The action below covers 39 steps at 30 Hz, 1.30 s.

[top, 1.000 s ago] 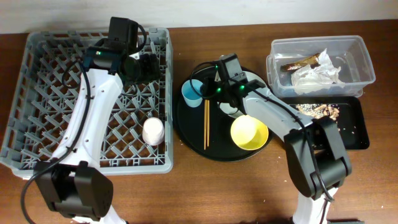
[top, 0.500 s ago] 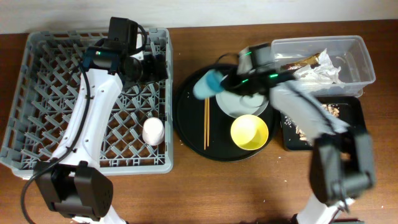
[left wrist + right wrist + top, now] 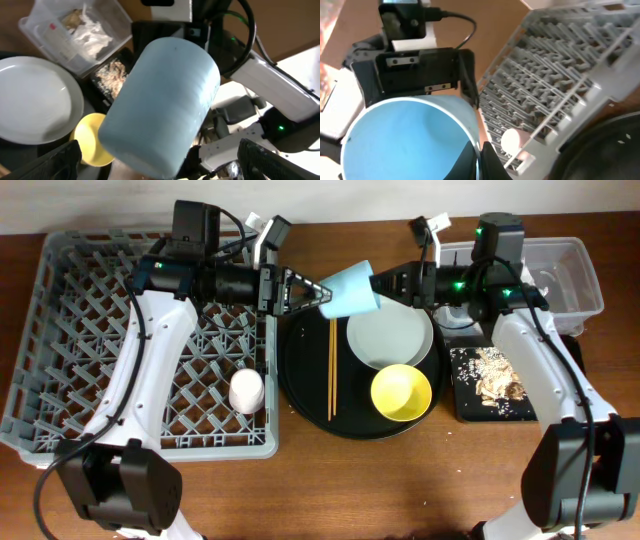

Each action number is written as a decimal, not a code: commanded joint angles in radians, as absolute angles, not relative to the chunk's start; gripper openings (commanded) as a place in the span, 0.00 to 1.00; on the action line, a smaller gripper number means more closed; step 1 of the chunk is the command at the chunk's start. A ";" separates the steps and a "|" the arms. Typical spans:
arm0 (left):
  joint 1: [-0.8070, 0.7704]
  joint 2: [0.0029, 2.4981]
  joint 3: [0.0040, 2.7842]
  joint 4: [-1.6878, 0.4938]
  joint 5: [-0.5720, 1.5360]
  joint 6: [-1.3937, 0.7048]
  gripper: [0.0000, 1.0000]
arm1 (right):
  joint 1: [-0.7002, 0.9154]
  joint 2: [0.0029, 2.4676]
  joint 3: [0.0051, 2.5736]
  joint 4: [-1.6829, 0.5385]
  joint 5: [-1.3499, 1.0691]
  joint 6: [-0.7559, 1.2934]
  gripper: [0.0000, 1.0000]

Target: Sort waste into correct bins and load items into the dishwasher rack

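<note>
My right gripper is shut on the rim of the light blue cup and holds it on its side in the air above the round black tray. My left gripper is open, with its fingers on either side of the cup's base. The right wrist view shows my right gripper's fingers pinching the cup's rim. The grey-green plate, yellow bowl and chopsticks lie on the round tray. The pink cup lies in the grey rack.
The clear tub at the back right holds tissue and a wrapper, partly hidden by my right arm. The black rectangular tray holds beige food scraps. The rack fills the left side of the table.
My right gripper lifted the blue cup off the round tray and turned it on its side. My left gripper swung right from over the rack to the cup's base.
</note>
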State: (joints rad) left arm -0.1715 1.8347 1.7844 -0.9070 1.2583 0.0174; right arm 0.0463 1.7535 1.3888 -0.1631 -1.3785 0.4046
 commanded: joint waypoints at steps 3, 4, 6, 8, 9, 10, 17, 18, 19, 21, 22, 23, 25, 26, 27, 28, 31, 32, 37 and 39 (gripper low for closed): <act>-0.167 1.833 1.800 -0.905 1.349 0.063 0.99 | 0.099 1.749 1.396 0.069 -1.370 0.590 0.04; -0.167 1.833 1.800 -0.905 1.373 0.078 0.99 | 0.111 1.749 1.396 0.096 -1.335 0.612 0.04; -0.167 1.833 1.800 -0.905 1.429 0.107 0.99 | 0.143 1.750 1.396 0.108 -1.272 0.628 0.04; -0.167 1.833 1.800 -0.905 1.443 0.107 0.99 | 0.183 1.756 1.396 0.136 -1.243 0.639 0.04; -0.167 1.833 1.800 -0.905 1.462 0.107 0.97 | 0.202 1.757 1.396 0.136 -1.205 0.641 0.04; -0.167 1.833 1.800 -0.905 1.480 0.107 0.94 | 0.212 1.757 1.396 0.136 -1.175 0.642 0.04; -0.167 1.833 1.800 -0.905 1.486 0.107 0.64 | 0.222 1.757 1.396 0.139 -1.113 0.648 0.12; -0.167 1.833 1.800 -0.904 1.449 0.107 0.62 | 0.222 1.757 1.396 0.138 -1.113 0.645 0.27; -0.167 1.833 1.800 -0.905 1.394 0.107 0.59 | 0.219 1.757 1.396 0.138 -1.113 0.641 0.39; -0.162 1.832 1.801 -0.906 1.242 0.106 0.59 | 0.202 1.757 1.396 0.121 -1.101 0.636 0.74; -0.154 1.832 1.801 -0.914 1.148 0.105 0.59 | 0.186 1.757 1.396 0.080 -1.068 0.626 0.79; -0.140 1.832 1.801 -0.942 0.978 0.094 0.59 | 0.167 1.757 1.396 0.023 -1.035 0.598 0.85; -0.134 1.832 1.801 -1.010 0.645 0.025 0.59 | 0.141 1.757 1.396 -0.111 -0.947 0.550 0.89; -0.134 1.832 1.801 -1.064 0.435 -0.031 0.59 | 0.131 1.757 1.396 -0.197 -0.890 0.506 0.90; -0.134 1.832 1.802 -1.116 0.302 -0.064 0.59 | 0.130 1.757 1.396 -0.247 -0.854 0.478 0.91; -0.134 1.832 1.805 -1.145 0.241 -0.079 0.59 | 0.130 1.757 1.396 -0.271 -0.835 0.469 0.91; -0.135 1.832 1.844 -1.283 0.052 -0.161 0.59 | 0.130 1.757 1.396 -0.350 -0.771 0.441 0.92; -0.134 1.833 1.858 -1.332 0.000 -0.194 0.59 | 0.130 1.757 1.396 -0.374 -0.749 0.441 0.93; -0.137 1.937 1.858 -1.346 -0.026 -0.212 0.58 | 0.130 1.757 1.396 -0.450 -0.717 0.408 0.98; -0.137 1.998 1.858 -1.307 -0.022 -0.212 0.57 | 0.131 1.757 1.396 -0.478 -0.698 0.396 0.99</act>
State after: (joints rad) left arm -0.1379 1.9160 1.8454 -1.3403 -0.0002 -0.1928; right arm 0.1268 1.7592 1.3930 -0.4572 -0.7345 0.4286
